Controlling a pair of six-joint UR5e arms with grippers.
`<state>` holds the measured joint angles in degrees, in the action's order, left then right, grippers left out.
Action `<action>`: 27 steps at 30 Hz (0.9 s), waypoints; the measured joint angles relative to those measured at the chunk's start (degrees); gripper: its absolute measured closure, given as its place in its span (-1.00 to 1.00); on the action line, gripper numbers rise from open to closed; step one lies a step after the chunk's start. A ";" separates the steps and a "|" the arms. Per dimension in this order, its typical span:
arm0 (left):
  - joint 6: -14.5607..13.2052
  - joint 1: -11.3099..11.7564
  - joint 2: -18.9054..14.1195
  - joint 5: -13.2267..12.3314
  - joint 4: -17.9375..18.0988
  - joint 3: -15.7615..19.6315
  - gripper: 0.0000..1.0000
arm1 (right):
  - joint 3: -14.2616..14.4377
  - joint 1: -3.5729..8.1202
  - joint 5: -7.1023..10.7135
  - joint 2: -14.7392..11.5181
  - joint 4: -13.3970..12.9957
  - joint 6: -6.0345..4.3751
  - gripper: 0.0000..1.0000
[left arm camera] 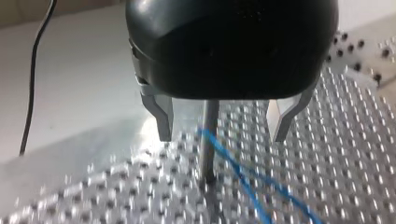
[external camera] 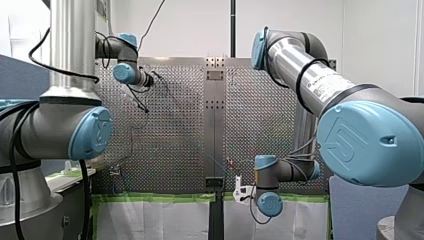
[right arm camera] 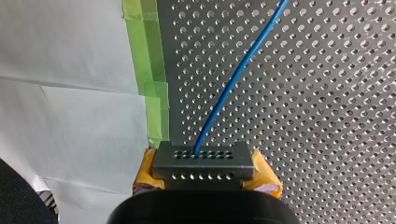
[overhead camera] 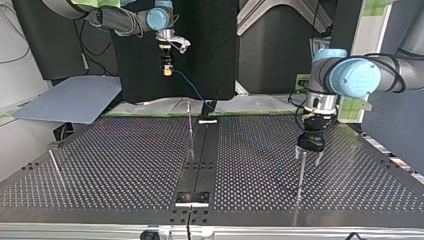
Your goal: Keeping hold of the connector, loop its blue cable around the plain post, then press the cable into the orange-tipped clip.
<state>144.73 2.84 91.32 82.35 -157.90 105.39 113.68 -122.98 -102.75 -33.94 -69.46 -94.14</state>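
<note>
The perforated metal bench (external camera: 170,135) fills the middle of the front view, and above it there is a plain white wall (external camera: 200,25) in even light. A thin black pole (external camera: 233,25) stands before this wall. Along the lower edge of the bench runs green tape (external camera: 150,197), with white sheets (external camera: 150,220) just below it. In the top view a large black panel (overhead camera: 200,45) stands behind the bench, and a grey-blue board (overhead camera: 75,97) lies at the view's left.

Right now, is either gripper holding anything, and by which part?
My right gripper holds the connector by its two ends, between yellow pads. My left gripper is open around the metal post, holding nothing.
</note>
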 joint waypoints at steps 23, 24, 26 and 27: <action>-7.31 0.20 -9.48 5.26 -7.66 3.51 -1.00 | -0.10 -0.02 -0.01 -0.03 0.28 -0.02 1.00; -7.82 0.23 -9.98 5.75 -8.15 3.51 -1.00 | -0.11 -0.02 -0.02 -0.03 0.32 -0.01 1.00; -9.04 0.14 -11.21 6.34 -9.39 3.48 -1.00 | -0.11 -0.05 -0.02 -0.03 0.40 -0.01 1.00; -9.57 0.06 -11.74 6.29 -9.91 3.44 -1.00 | -0.12 -0.06 -0.02 -0.03 0.42 -0.01 1.00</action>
<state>135.16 2.90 79.59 88.65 -167.81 108.82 113.56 -123.05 -102.78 -33.97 -69.04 -94.16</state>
